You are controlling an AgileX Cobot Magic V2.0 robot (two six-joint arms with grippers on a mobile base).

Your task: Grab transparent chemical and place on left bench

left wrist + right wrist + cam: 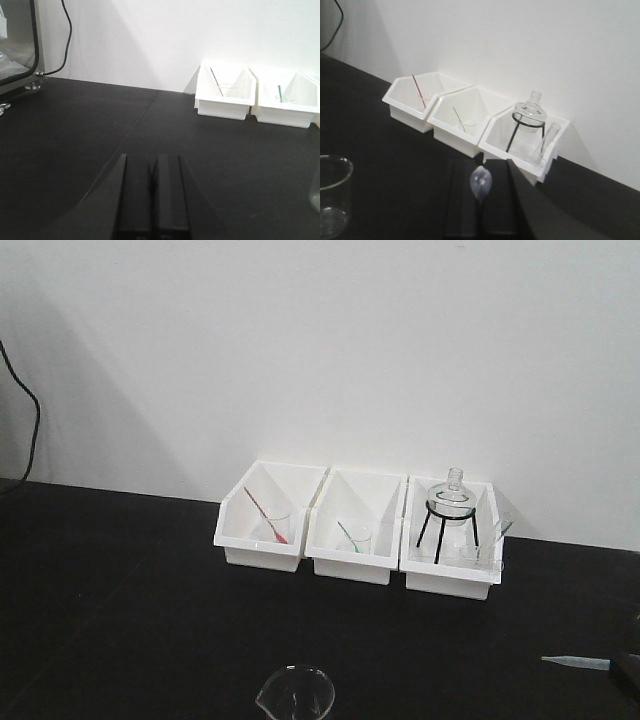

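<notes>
Three white plastic bins [348, 567] stand side by side along the back edge of the left bench [120, 600], each open-topped with a sloped front. Between them they hold two thin rods, the red rod [265, 513] in the left bin and the green rod [350, 538] in the middle one, each leaning in one of two small beakers [276, 524]. The right bin carries one black wire tripod [424, 528] with one round glass flask [452, 492] on it and one test tube [547, 140] leaning in its corner. One larger clear beaker [295, 692] with a spout sits at the near edge. The worktop is matte black, crossed by a thin seam [131, 130], and meets a plain white wall [320, 340], down which one black cable [67, 35] hangs at the left. The single transparent chemical [578, 662], slim and pale bluish with a tapered tip pointing left, lies level by the near right corner (whether it touches the surface I cannot tell). The right gripper [480, 167] is clamped on it, its soft bulb showing between the flat black fingers. The left gripper [152, 162] is pressed closed on nothing, low over the left part of the bench.
</notes>
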